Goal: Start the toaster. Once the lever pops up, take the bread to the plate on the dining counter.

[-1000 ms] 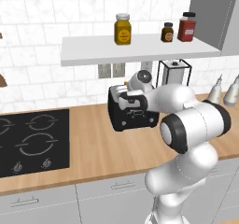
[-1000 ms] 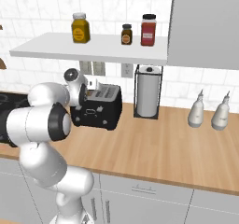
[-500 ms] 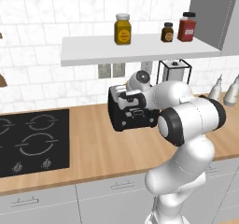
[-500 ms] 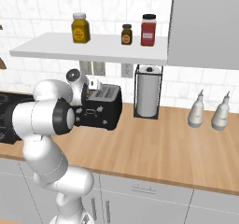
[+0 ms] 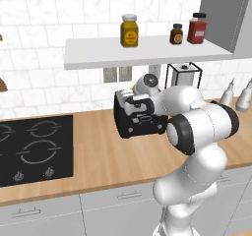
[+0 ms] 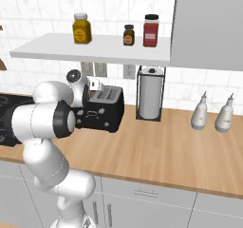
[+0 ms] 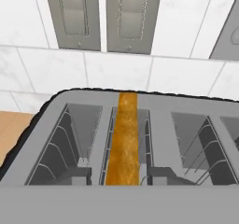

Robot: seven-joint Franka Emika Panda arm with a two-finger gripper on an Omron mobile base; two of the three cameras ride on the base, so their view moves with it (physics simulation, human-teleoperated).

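White arm's gripper (image 5: 132, 103) hung over the boxy black silver-topped toaster (image 5: 139, 122) at frame centre, jaw state unclear, golden-crusted bread slice (image 7: 124, 141) sitting upright in a slot.

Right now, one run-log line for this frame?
phase: at toaster | bread: upright in slot | tool: over the toaster, grip unclear | plate: not reached

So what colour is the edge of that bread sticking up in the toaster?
Golden-orange: the bread stands edge-up in a slot of the toaster, clearest in the hand view.
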